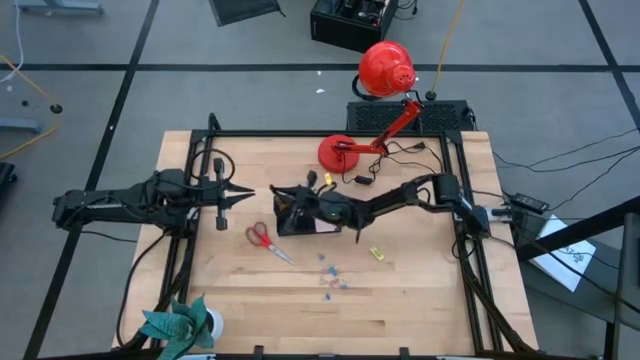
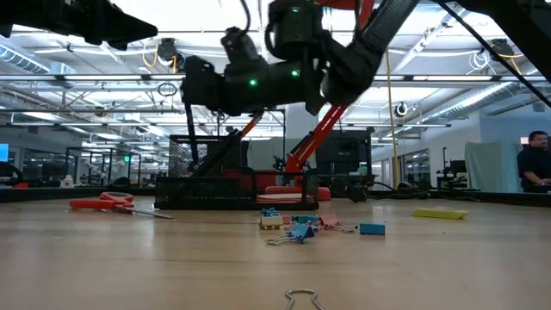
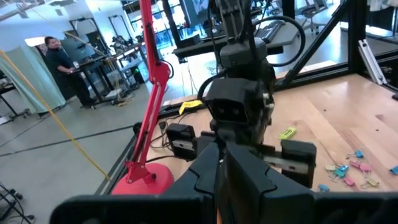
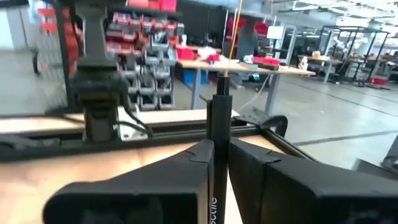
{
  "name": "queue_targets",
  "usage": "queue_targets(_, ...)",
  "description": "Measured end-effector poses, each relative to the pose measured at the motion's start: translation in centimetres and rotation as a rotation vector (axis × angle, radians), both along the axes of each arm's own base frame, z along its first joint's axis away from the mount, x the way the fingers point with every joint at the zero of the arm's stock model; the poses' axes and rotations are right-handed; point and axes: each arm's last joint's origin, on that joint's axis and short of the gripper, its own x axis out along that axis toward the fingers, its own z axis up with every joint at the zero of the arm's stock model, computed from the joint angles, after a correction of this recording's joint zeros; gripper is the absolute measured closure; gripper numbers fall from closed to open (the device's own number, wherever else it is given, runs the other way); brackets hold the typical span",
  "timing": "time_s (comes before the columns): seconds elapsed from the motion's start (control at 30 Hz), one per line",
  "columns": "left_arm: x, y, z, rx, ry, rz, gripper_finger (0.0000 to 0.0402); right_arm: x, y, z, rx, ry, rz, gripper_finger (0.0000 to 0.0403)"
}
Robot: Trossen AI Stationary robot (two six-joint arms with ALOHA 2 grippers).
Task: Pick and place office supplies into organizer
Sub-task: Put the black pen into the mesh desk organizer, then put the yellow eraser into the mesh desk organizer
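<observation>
My right gripper [image 1: 288, 202] hovers level over the black mesh organizer [image 1: 292, 220], shut on a dark pen [image 4: 219, 118]. The organizer stands mid-table, in the low view [image 2: 232, 185] under the gripper [image 2: 198, 86]. Red-handled scissors [image 1: 262, 238] lie flat on the table left of the organizer. Small blue and pink bits [image 1: 332, 276] and a yellow piece [image 1: 377, 254] lie nearer the front. My left gripper [image 1: 243, 195] waits at the left, raised, fingers shut, pointing at the organizer. My right gripper pinches the pen's barrel [image 4: 218, 163] between its two fingers. The fingers come level from the table's right side and lie across the pen. The pen stands upright in the hold, its upper part [image 4: 220, 106] rising above the fingers; its lower end hangs below them.
A red desk lamp stands behind the organizer, its base [image 1: 340, 152] on the table's far side and its cord trailing nearby. A teal plant [image 1: 180, 325] sits at the near left corner. A wire clip [image 2: 301, 299] lies near the front edge. People stand in the room beyond.
</observation>
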Motion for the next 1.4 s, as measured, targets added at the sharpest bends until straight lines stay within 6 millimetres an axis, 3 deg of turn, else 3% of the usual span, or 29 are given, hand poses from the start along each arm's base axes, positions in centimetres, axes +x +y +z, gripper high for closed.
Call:
queue_targets(0.4, 0.0, 0.0, -0.1, -0.003, 0.008, 0.000, 0.0366, 0.2, 0.1, -1.3, -0.027, 0.189, -0.001, 0.0378)
queue_targets(0.8, 0.0, 0.0, -0.1, -0.003, 0.007, -0.001, 0.0366, 0.1, 0.1, -1.6, 0.017, 0.221, -0.007, 0.0375)
queue_targets(1.2, 0.0, 0.0, -0.1, -0.007, 0.014, -0.002, 0.0366, 0.1, 0.1, -1.6, 0.082, 0.192, -0.010, 0.0301)
queue_targets(1.4, 0.0, 0.0, -0.3, -0.010, 0.029, -0.005, 0.0366, -0.3, 0.7, 0.1, 0.021, 0.204, 0.007, 0.0278)
